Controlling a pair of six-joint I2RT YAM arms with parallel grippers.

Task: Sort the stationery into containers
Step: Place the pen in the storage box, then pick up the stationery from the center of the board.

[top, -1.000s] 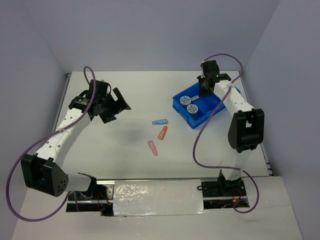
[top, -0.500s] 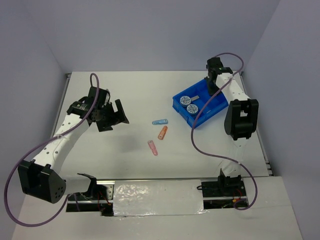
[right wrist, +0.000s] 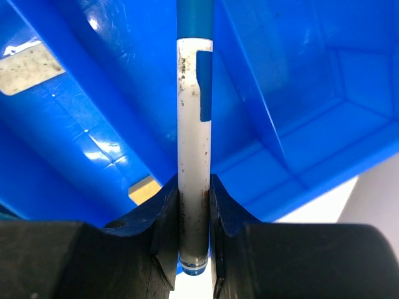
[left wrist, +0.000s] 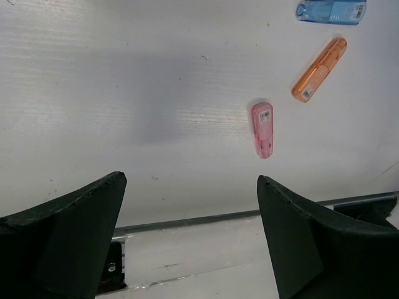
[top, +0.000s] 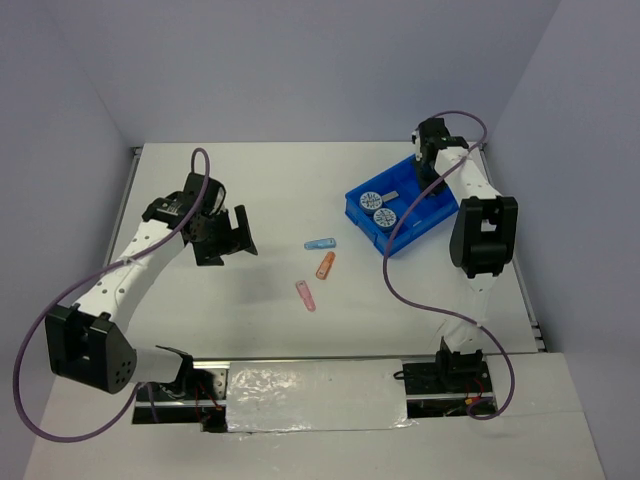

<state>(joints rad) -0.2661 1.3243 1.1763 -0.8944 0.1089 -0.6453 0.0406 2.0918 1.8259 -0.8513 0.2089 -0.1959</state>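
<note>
right hand [right wrist: 194,205] clamped on blue-white pen [right wrist: 193,124], held over tray [right wrist: 312,143] | left hand [left wrist: 190,180] wide open, empty, well left of tray | step: placing pen | next: probably lower into tray, release

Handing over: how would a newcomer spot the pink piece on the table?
On the white table, three slim plastic pieces lie loose left of the bright blue tray. The pink slim piece lies nearest the table's near edge; the orange piece and the light-blue piece lie farther back.
</note>
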